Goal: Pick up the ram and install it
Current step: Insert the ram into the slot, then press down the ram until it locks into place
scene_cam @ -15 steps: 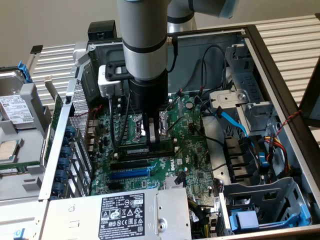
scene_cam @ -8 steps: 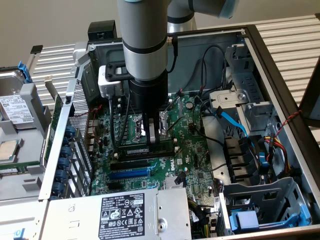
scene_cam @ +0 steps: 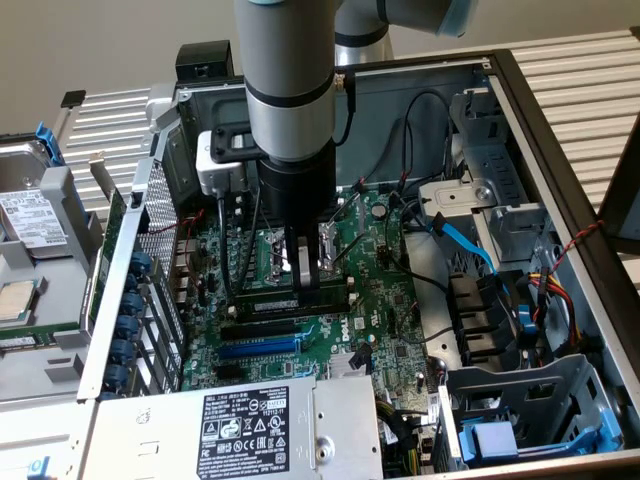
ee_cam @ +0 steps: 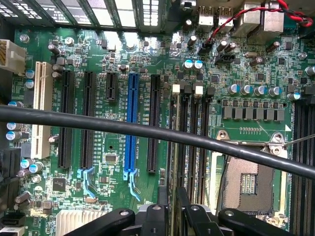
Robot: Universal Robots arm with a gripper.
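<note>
Near the exterior view's middle you see the blue slot point(scene_cam: 258, 348) — then, behind it, the ram point(scene_cam: 290, 297) seated in its black slot. Your pincer point(scene_cam: 308, 268) stands over it; its opening I cannot tell.

Surroundings around my work area: pale wall, slatted surface, even light.

Behind my station I note a plain beige wall point(scene_cam: 90, 40), unmarked. The open computer case point(scene_cam: 560, 170) lies on a desk point(scene_cam: 590, 70) of pale ribbed slats, seen past the case toward the exterior view's right and again at the far left. A dark panel edge point(scene_cam: 625, 190) intrudes at the exterior view's right border. Lighting is soft and even, with no hard shadows.
</note>
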